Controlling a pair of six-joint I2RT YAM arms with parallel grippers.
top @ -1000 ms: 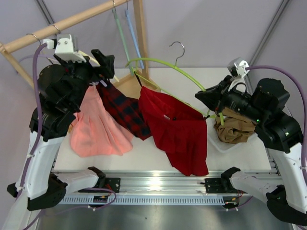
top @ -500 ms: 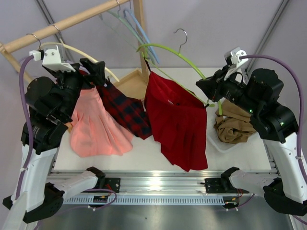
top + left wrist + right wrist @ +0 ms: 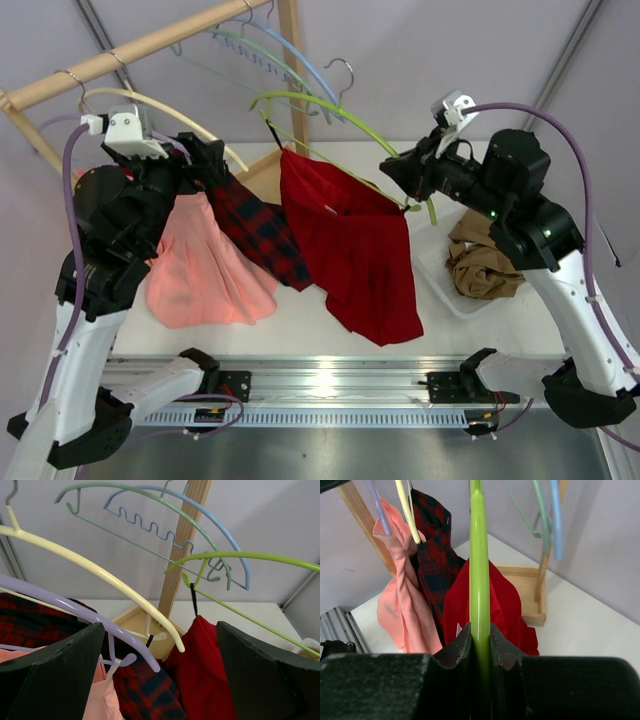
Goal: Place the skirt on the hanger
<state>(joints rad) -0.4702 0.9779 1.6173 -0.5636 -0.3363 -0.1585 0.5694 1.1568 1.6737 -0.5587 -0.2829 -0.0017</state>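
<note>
Because my right claw (image 3: 480,635) pinches only the very end of the hanger (image 3: 325,103), squeezed tight on the thin lime bar, the whole load hangs off one side. Any twist of my wrist could roll the bar in the grip and tip it. The skirt (image 3: 350,250) hangs below it in the middle of the top view, above the counter (image 3: 300,325). It is caught by a black loop (image 3: 193,597) near the hanger's far end and, it seems, by a corner close to my fingers, so a jolt or a steeper tilt could slide that loop off and drop the cloth. The hook (image 3: 343,72) sits close to the blue hanger (image 3: 305,62) and may snag there. The hanger's long axis runs from upper centre down toward the right of the frame, with the hook pointing at the top edge and the skirt hem toward lower centre. My left claw (image 3: 212,158) is spread wide and holds nothing, beside the plaid skirt (image 3: 262,232).
</note>
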